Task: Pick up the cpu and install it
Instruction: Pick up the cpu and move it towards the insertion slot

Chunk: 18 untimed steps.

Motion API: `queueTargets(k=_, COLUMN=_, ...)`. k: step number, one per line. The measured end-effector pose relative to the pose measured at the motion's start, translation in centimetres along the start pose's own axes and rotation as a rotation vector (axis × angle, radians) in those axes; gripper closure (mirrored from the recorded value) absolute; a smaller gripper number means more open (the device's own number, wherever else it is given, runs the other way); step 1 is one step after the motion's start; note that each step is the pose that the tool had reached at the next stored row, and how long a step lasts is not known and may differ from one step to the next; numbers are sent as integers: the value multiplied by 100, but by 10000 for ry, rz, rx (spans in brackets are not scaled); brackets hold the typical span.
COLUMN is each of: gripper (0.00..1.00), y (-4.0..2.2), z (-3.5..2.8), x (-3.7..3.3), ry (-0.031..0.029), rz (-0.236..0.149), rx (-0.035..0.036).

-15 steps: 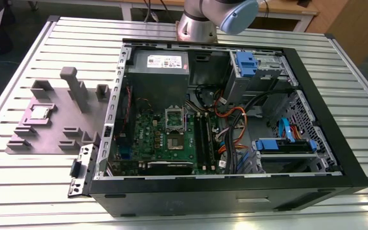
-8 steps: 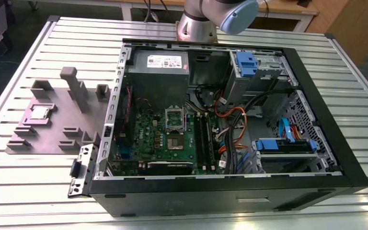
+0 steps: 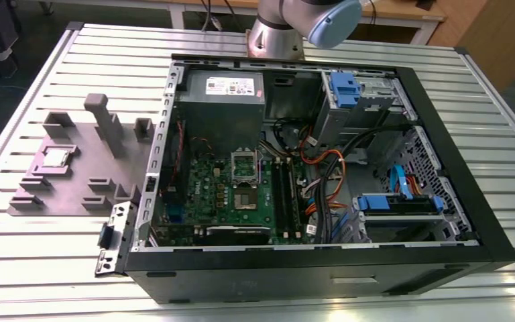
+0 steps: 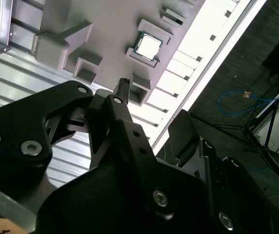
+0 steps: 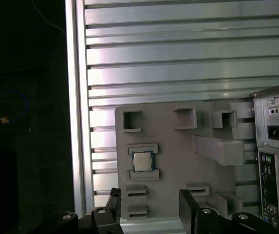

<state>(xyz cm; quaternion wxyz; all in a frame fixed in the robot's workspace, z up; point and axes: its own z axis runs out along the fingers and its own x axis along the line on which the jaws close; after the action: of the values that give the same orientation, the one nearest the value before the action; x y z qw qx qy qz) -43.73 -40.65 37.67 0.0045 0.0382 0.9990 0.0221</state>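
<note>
The cpu (image 3: 56,157), a small silvery square chip, lies flat in a shallow seat on the grey plastic fixture (image 3: 78,184), at the exterior view's left on the slatted table. Both wrist views look down on the cpu (image 5: 142,161) (image 4: 148,46) between two low ridges of the fixture (image 5: 178,161). My gripper (image 5: 151,204) (image 4: 151,100) hangs well above the fixture, open, with its dark fingers (image 5: 190,207) spread partway and nothing between them. The open computer case (image 3: 329,161) holds the green board with its metal-framed cpu socket (image 3: 244,164).
The fixture has one tall post (image 3: 105,121) and several low blocks around the chip. The case wall (image 3: 163,147) stands just beside the fixture. Inside the case are cables (image 3: 329,181), memory slots (image 3: 284,194), a power supply (image 3: 222,100) and blue drive brackets (image 3: 401,201). The table edge (image 5: 78,122) runs near the fixture.
</note>
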Motion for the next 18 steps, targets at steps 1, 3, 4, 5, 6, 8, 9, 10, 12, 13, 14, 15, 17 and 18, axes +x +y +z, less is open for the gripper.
queueTargets(k=1, gripper=41, y=0, z=0, x=0, ry=0, rz=0, rx=0)
queueTargets(k=3, gripper=41, y=-1, z=2, x=0, ry=1, rz=0, rx=0)
queueTargets(k=4, gripper=41, y=-1, z=5, x=0, ry=0, rz=0, rx=4)
queueTargets(k=5, gripper=41, y=-1, z=7, x=0, ry=0, rz=0, rx=5)
queueTargets(k=6, gripper=41, y=-1, z=10, x=0, ry=0, rz=0, rx=5)
queueTargets(k=8, gripper=41, y=-1, z=14, x=0, ry=0, rz=0, rx=6)
queueTargets(k=9, gripper=41, y=-1, z=20, x=0, ry=-1, rz=0, rx=5)
queueTargets(k=10, gripper=41, y=-2, z=21, x=0, ry=0, rz=0, rx=6)
queueTargets(k=12, gripper=41, y=-2, z=22, x=0, ry=0, rz=0, rx=6)
queueTargets(k=13, gripper=41, y=-2, z=24, x=0, ry=0, rz=0, rx=5)
queueTargets(k=14, gripper=41, y=-2, z=26, x=0, ry=0, rz=0, rx=5)
queueTargets(k=15, gripper=41, y=-2, z=27, x=0, ry=0, rz=0, rx=5)
queueTargets(k=17, gripper=41, y=-2, z=34, x=0, ry=-1, rz=0, rx=5)
queueTargets(k=18, gripper=41, y=-2, z=36, x=0, ry=-1, rz=0, rx=5)
